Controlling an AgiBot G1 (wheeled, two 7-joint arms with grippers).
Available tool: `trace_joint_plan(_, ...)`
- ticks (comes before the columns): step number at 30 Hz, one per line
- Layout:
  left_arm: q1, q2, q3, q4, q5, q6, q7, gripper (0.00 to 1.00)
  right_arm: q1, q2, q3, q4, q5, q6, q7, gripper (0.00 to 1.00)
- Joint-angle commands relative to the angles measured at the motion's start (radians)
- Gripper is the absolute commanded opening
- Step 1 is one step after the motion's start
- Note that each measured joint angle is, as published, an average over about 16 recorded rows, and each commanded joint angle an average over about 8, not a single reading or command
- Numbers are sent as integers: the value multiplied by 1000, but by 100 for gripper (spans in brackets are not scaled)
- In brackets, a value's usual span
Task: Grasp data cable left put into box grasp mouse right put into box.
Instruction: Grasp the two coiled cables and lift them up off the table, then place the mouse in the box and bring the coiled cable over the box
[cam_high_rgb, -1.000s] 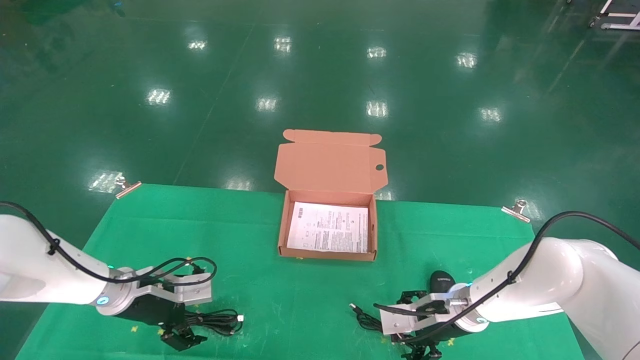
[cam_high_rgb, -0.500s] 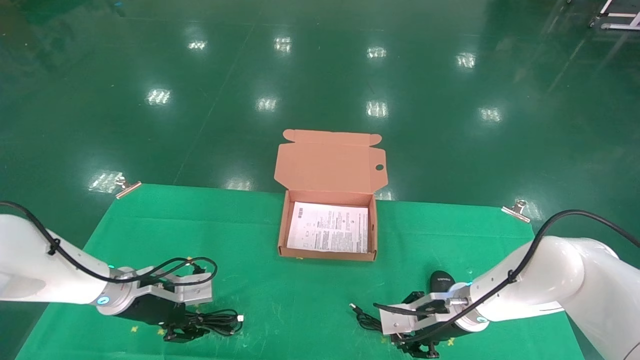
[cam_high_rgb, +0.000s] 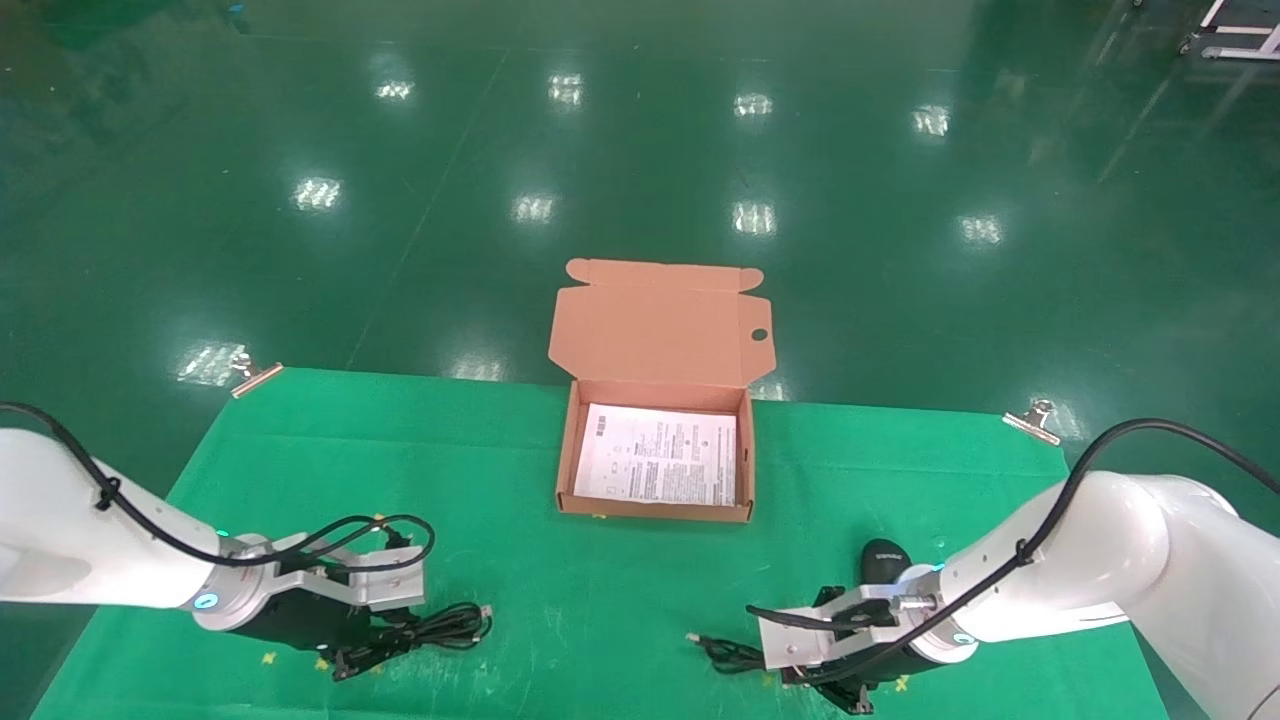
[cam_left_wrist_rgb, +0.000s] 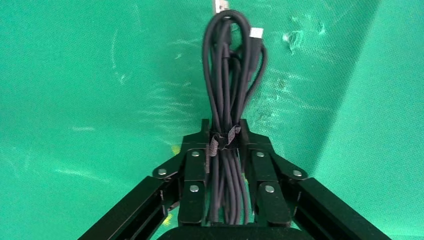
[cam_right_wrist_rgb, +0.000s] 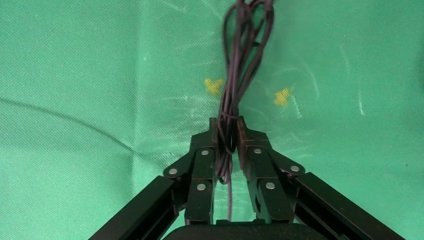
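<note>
Left hand (cam_left_wrist_rgb: 223, 165) clenched on cable (cam_left_wrist_rgb: 230, 75), right hand (cam_right_wrist_rgb: 227, 150) on mouse (cam_high_rgb: 884, 560) cord (cam_right_wrist_rgb: 245, 50), both for carrying to box (cam_high_rgb: 655, 510).

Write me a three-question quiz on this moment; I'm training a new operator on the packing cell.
1. True or false: the left gripper is shut on the data cable.
2. What lies inside the box?
A. a mouse
B. a printed sheet
C. nothing
3. What does the right gripper pinch: the mouse body or its cord?

Key:
1. true
2. B, the printed sheet
3. its cord
</note>
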Motion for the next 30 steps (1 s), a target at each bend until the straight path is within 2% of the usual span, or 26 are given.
trace_joint_plan(1, 1, 1, 0, 1, 0, -1, -1, 0, -1, -3, -2, -1, -2, 0, -1, 0)
trace_joint_plan(6, -8, -24, -4, -19, -8, 20, 15, 0, 17, 34, 17, 26, 15, -1, 21, 0)
trace_joint_plan(10, -26, -81, -17, -93, -24, 55, 46, 0, 50, 107, 48, 117, 31, 1, 82, 0)
trace_joint_plan(15, -38, -150, -36, -278, -31, 48, 46, 0, 102, 194, 81, 289, 6, 26, 195, 0)
trace_joint_plan(19, -36, -184, -54, -462, -14, -7, -2, 0, 152, 223, 103, 395, -42, 65, 276, 0)
trace_joint_plan(24, -34, -193, -73, -655, 34, -91, -93, 0, 223, 191, 129, 435, -87, 122, 316, 0)
trace_joint_plan(30, -56, -156, -85, -762, 99, -158, -196, 0, 299, 79, 154, 346, -84, 197, 258, 0)
